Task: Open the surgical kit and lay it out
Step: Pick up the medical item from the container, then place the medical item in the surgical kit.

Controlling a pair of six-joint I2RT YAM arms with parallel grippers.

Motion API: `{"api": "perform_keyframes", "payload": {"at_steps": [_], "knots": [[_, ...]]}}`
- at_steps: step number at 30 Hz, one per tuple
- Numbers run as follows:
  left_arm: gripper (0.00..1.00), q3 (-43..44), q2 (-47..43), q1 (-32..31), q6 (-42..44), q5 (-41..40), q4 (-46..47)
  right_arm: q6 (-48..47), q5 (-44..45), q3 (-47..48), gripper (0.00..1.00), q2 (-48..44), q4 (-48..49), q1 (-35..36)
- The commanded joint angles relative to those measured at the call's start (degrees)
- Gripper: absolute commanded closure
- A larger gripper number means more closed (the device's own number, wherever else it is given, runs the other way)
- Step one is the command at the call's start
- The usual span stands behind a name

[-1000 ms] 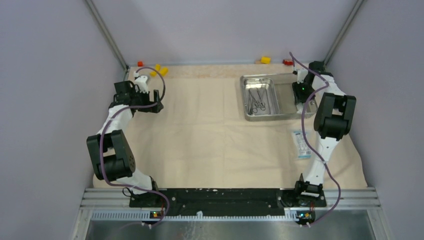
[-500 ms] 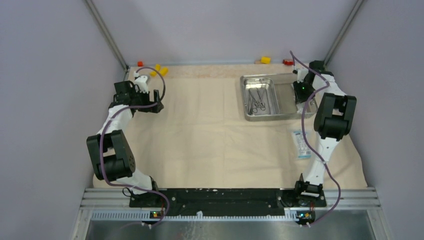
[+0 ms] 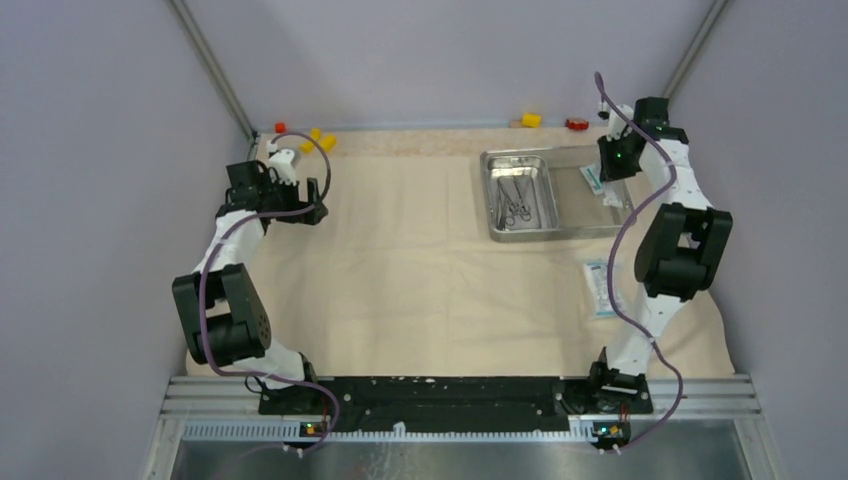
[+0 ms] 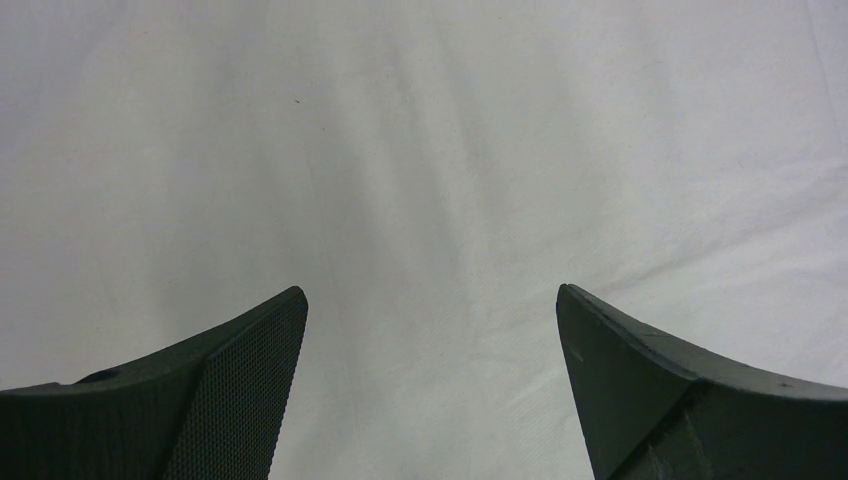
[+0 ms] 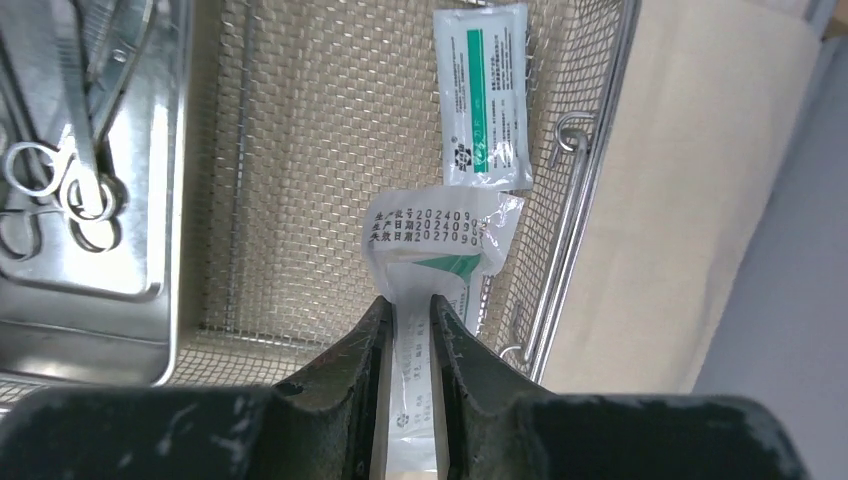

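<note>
"Pinching the sealed packet [image 5: 440, 245] by its lower end, is that what the right gripper [image 5: 408, 310] is doing?"

"Yes. The jaws are drawn in narrow, with only the packet's film between them. A second ago they stood wider and sat low in the wire basket [image 5: 300, 150]. Now the arm has risen and the packet hangs clear above the mesh."

"So the pick has worked?"

"I judge so. The top of the packet droops forward, which suits a thin, floppy sachet, so it could slip if it is swung hard."

"What is left in the basket?"

"A second packet [image 5: 483, 95] lies flat on the mesh near the far wall, apart from the held one. At the left end of the basket is the steel tray [image 5: 90, 270], with the scissors and forceps [image 5: 70, 190] still heaped in it."

"And anything laid out already?"

"A third packet [image 3: 602, 288] lies on the cloth wrap [image 3: 420, 270], near the right arm and well apart from the tray. The held one would probably go beside it."

"The left side?"

"The left gripper [image 4: 430, 310] hangs with its jaws spread wide over bare cloth at the far left, holding nothing and unmoved. By my estimate the wrap is open, but most of the laying out is yet to do."
</note>
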Motion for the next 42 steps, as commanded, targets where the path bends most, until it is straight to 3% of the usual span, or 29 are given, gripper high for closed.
{"api": "perform_keyframes", "payload": {"at_steps": [1,11,18,25,32,40,42], "knots": [[0.01,2.24,-3.21,0.19,0.63,1.79,1.26,1.33,-1.83,-1.64,1.0,-8.61,-0.76,1.37],[0.01,1.81,-4.58,0.11,0.93,1.21,1.24,5.89,-1.2,-29.26,1.0,-31.87,-0.27,6.1],[0.01,1.96,-4.04,0.11,1.81,-1.67,1.39,8.31,0.05,-40.27,1.0,-35.33,-3.0,12.18],[0.01,2.93,-2.75,0.1,1.82,-5.02,1.44,10.66,3.78,-42.34,1.0,-30.53,-1.3,17.19],[0.01,3.16,-2.6,0.1,1.09,-5.92,1.24,11.78,5.38,-41.85,1.0,-23.45,-0.62,17.64],[0.01,3.69,-1.86,0.1,0.76,-5.59,1.15,11.96,7.67,-43.05,1.0,-25.18,0.23,17.71],[0.01,3.78,-1.68,0.09,0.8,-5.51,1.13,12.04,8.02,-43.4,0.96,-26.26,0.43,17.75]]}}
